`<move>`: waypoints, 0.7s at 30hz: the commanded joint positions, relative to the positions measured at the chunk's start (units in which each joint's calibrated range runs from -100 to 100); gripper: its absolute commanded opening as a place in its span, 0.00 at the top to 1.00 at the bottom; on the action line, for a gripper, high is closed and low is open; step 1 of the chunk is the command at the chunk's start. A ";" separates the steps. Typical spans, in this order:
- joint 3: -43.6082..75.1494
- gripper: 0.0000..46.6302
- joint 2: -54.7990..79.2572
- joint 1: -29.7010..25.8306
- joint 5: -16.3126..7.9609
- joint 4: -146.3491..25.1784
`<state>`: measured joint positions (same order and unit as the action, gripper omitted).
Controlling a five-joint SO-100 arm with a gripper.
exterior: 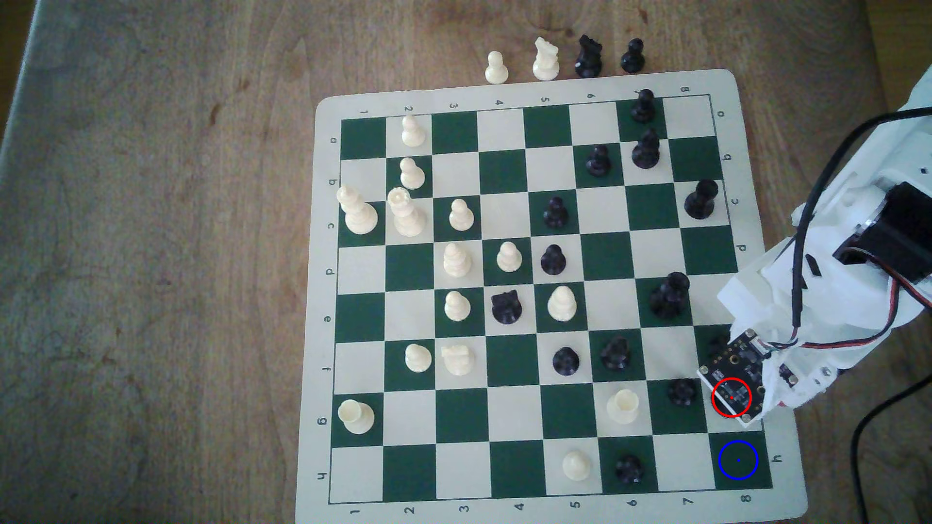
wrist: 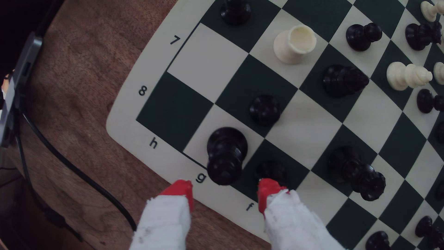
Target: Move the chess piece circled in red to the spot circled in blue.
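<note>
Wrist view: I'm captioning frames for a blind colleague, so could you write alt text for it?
An open gripper with red-tipped white fingers hovers at the corner of a green-and-cream chessboard, just short of a tall black chess piece on a cream square. The dark green corner square beside it is vacant; other black and white pieces stand beyond.
</note>
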<state>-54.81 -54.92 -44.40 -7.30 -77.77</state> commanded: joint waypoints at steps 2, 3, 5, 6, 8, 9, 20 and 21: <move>-0.22 0.65 2.38 -1.01 -0.39 2.99; -0.31 0.65 2.63 -1.09 -0.39 3.32; -0.40 0.65 3.48 -0.93 -0.24 3.90; -0.49 0.65 4.33 -0.38 0.00 4.30; -0.58 0.65 5.09 -0.23 0.05 5.04; -0.58 0.65 5.26 -0.23 0.05 5.37; -0.58 0.73 10.61 -0.46 0.05 8.73; -0.58 0.73 11.03 -0.46 0.00 8.81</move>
<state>-56.35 -44.95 -44.84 -7.35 -69.80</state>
